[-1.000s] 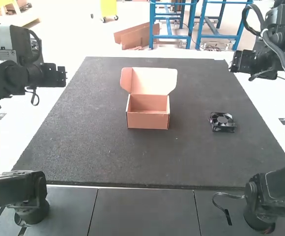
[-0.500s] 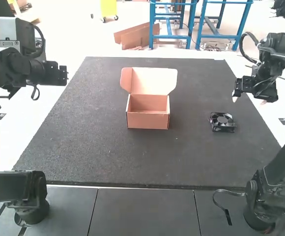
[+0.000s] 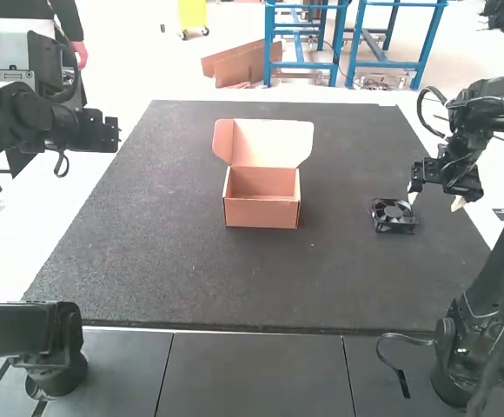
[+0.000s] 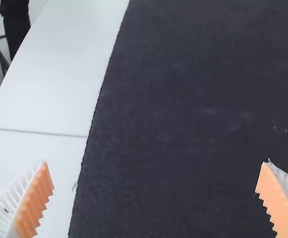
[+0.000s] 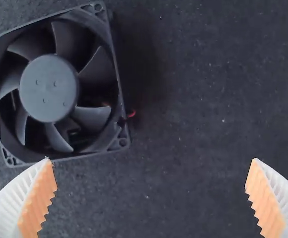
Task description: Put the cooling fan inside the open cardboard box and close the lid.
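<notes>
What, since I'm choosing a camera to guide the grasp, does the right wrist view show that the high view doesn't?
Right wrist view adds detail of the cooling fan: blades, hub, a red wire at its frame. High view adds the open cardboard box, lid up, and the left gripper. Both show the fan flat on the black mat with the right gripper open near it.

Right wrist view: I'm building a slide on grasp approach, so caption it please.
Right gripper, fingers open, hovers over the mat; the black cooling fan lies flat, offset toward one finger.
</notes>
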